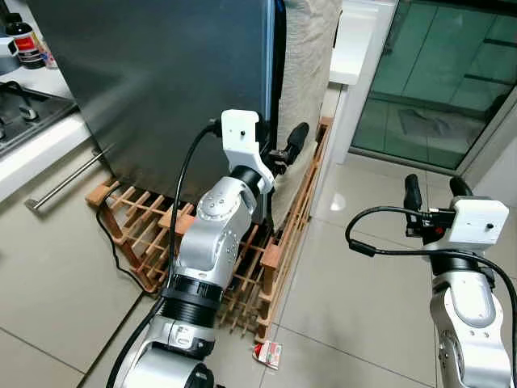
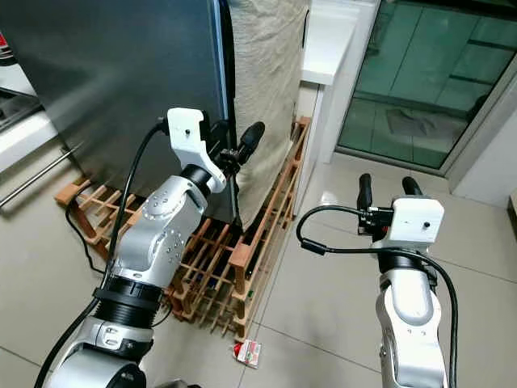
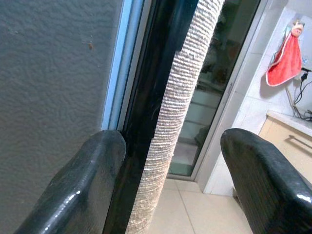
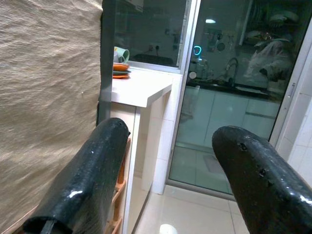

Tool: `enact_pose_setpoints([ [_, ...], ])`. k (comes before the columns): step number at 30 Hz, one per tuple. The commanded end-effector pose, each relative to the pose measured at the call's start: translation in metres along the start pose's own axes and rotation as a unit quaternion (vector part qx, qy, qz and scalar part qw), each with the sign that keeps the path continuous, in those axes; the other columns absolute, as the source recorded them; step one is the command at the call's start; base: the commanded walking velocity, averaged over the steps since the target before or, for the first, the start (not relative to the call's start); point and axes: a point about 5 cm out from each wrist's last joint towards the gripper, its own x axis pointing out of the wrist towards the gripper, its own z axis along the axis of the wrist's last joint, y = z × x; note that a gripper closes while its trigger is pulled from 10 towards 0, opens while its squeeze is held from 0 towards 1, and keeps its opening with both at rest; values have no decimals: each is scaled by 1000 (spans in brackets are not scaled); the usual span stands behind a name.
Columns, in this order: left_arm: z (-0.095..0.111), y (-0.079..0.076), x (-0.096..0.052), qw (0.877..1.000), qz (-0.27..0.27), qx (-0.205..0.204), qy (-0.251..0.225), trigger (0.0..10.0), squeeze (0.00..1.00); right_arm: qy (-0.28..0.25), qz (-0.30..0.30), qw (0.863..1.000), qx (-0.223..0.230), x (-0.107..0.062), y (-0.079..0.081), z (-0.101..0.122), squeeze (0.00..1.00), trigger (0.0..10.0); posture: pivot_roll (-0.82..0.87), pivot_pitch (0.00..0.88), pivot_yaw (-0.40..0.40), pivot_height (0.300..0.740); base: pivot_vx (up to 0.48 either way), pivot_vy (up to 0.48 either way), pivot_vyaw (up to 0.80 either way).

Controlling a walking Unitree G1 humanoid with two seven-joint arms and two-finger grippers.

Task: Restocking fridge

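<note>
My left claw (image 1: 284,155), spread open and empty, straddles the tall dark grey fridge's (image 1: 161,81) door edge; it may slip off.

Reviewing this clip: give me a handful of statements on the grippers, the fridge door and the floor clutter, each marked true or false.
1. The left gripper is at the edge of the fridge door, jaws open. True.
2. The right gripper holds a bottle. False: its jaws are open and empty, out over the tiled floor.
3. A wooden rack stands on the floor at the foot of the fridge. True.
4. The fridge door is swung wide open, showing shelves. False: no shelves are in sight, only the door's grey outer face.
5. A small red and white packet lies on the floor by the rack's corner. True.
</note>
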Motion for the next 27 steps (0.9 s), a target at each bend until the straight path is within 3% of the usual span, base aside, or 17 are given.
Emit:
enact_pose_setpoints([
  [1, 4, -24, 15, 999, -51, -10, 4, 10000, 0, -4, 3, 1000, -4, 3, 1, 1, 0, 10000, -218, 0, 41, 740, 0, 0, 0],
  [3, 3, -29, 16, 997, -75, -4, 8, 10000, 0, -1, 8, 1000, -2, 4, 2, 0, 0, 10000, -218, 0, 41, 740, 0, 0, 0],
  [6, 6, -43, 15, 988, -145, -45, 0, 10000, 0, 33, 24, 999, 20, 3, 3, -11, 0, 10000, -218, 0, 41, 740, 0, 0, 0],
  [9, 7, -47, 17, 986, -162, -35, 0, 10000, 0, 64, 32, 997, 37, -1, 3, -22, 0, 10000, -218, 0, 43, 740, 0, 0, 0],
  [17, 13, -57, 20, 975, -211, -73, -11, 10000, 0, 63, 28, 997, 37, -1, 3, -22, 0, 10000, -221, 0, 48, 740, 0, 0, 0],
  [22, 22, -78, 14, 948, -296, -117, -27, 10000, 0, 62, 36, 997, 39, 1, 5, -22, 0, 10000, -225, 0, 52, 740, 0, 0, 0],
  [27, 27, -87, 10, 934, -328, -134, -32, 10000, 0, 62, 39, 997, 38, 2, 5, -22, 0, 10000, -224, 0, 52, 740, 0, 0, 0],
])
